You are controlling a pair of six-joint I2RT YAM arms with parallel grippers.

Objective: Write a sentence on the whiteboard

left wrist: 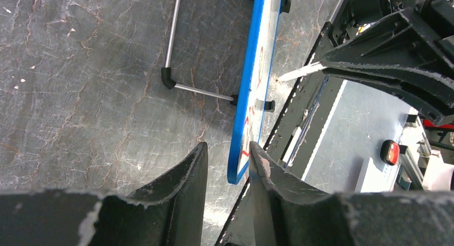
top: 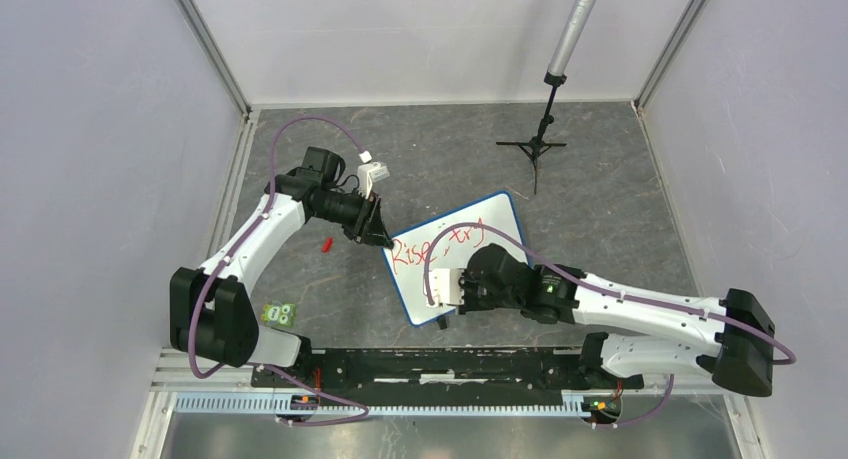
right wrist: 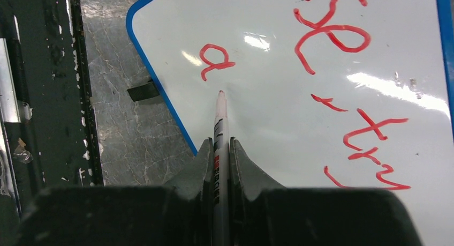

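Note:
The whiteboard (top: 470, 249) with a blue rim stands tilted on the mat. Red words "Rise, try" (top: 440, 244) run along its top line. In the right wrist view the board (right wrist: 267, 112) shows "se" (right wrist: 332, 31), ", try" (right wrist: 369, 139) and a single "a" (right wrist: 214, 61) on a second line. My right gripper (right wrist: 219, 141) is shut on a white marker (right wrist: 220, 123), its red tip at the board just beside the "a". My left gripper (left wrist: 227, 147) is open astride the board's blue corner (left wrist: 238, 173). The right finger is against the board's face, with a gap at the left finger.
A red cap (top: 326, 244) lies on the mat left of the board. A black tripod (top: 540, 144) stands at the back. A green card (top: 279, 314) lies by the left arm's base. The board's wire prop (left wrist: 174, 42) rests behind it. A black rail (top: 440, 364) runs along the front.

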